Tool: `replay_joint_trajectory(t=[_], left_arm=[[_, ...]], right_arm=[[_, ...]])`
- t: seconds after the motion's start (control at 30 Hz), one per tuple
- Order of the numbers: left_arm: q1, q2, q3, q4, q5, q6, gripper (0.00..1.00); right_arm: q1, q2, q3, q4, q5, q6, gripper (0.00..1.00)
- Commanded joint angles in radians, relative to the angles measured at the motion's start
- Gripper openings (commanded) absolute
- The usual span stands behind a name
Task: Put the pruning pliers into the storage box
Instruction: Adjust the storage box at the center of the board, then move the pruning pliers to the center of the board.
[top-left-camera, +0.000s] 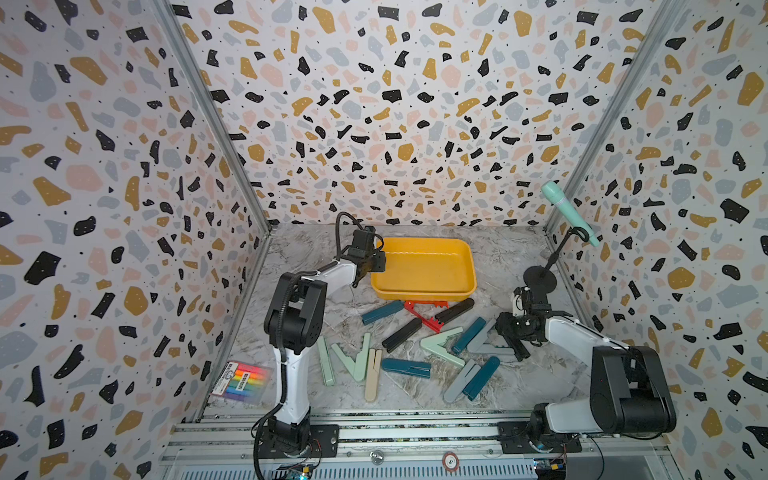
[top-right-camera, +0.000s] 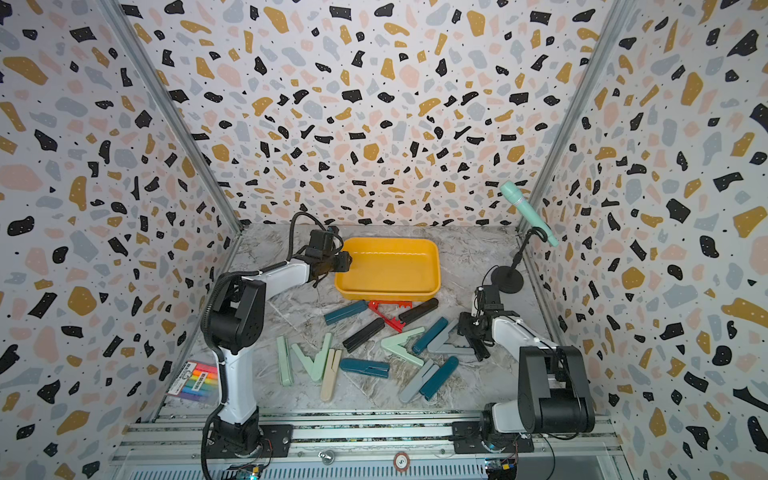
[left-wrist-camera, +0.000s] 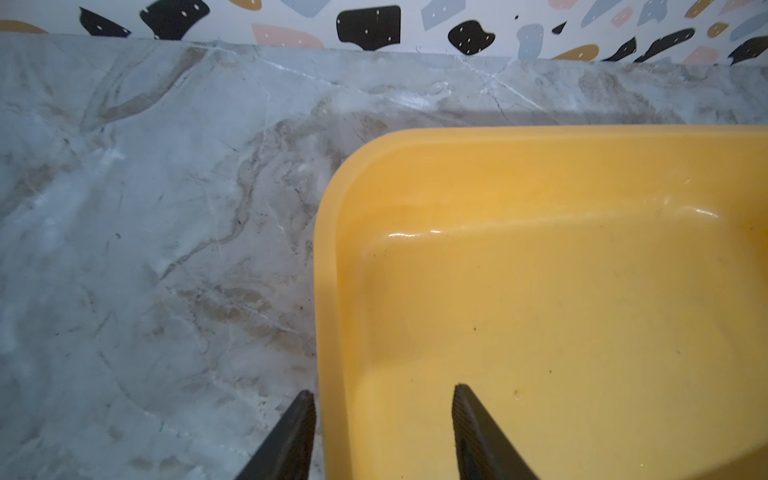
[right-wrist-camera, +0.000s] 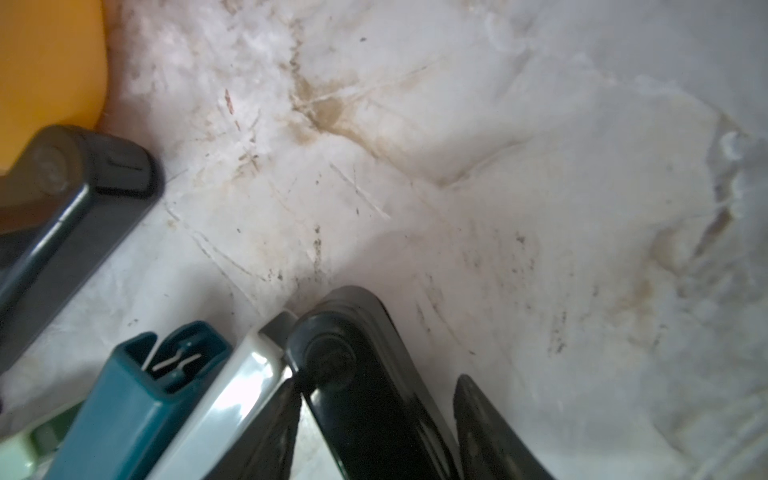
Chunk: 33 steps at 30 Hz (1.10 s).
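Note:
Several pruning pliers (top-left-camera: 406, 368) in teal, mint, grey, beige, black and one red (top-left-camera: 424, 318) lie scattered on the marble table in front of the yellow storage box (top-left-camera: 424, 270), whose floor is bare. My left gripper (left-wrist-camera: 382, 415) is open and holds nothing. It straddles the box's left rim (left-wrist-camera: 328, 291), one finger outside and one inside. My right gripper (right-wrist-camera: 378, 419) is down at the right end of the pile, closing around a black pruning pliers (right-wrist-camera: 357, 374). A teal one (right-wrist-camera: 137, 395) and a pale grey one (right-wrist-camera: 245, 386) lie right beside it.
A mint microphone (top-left-camera: 569, 212) on a black stand (top-left-camera: 540, 280) rises at the back right, close behind my right arm. A pack of rainbow markers (top-left-camera: 241, 382) lies at the front left by the wall. Patterned walls close in three sides.

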Motion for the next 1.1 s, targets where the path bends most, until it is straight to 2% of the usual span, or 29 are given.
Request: replay_joint_trajectory(t=[0.0,0.2,0.3,0.53,0.83,1.07], left_arm=[[-0.007,-0.067,-0.032,0.071,0.013,-0.024,0.54],[-0.003,-0.097,-0.043,0.07,0.019,-0.03,0.55],[0.0,-0.112,-0.057,0.079,0.018,-0.038,0.55],[0.012,-0.131,-0.083,0.09,0.022,-0.048,0.55],[0.013,-0.137,-0.099,0.11,0.032,-0.067,0.55],[0.013,-0.155,-0.126,0.12,0.031,-0.07,0.55]], right_arm=[[0.003,0.018,-0.005,-0.013,0.02,-0.005,0.58],[0.003,0.037,-0.008,-0.003,0.019,-0.004,0.54],[0.001,0.035,-0.006,-0.009,0.028,-0.005,0.48],[-0.038,-0.064,-0.007,-0.025,0.054,-0.015,0.39],[-0.101,-0.088,0.031,-0.007,0.063,-0.034,0.35],[-0.099,-0.106,0.082,0.024,0.051,-0.055,0.34]])
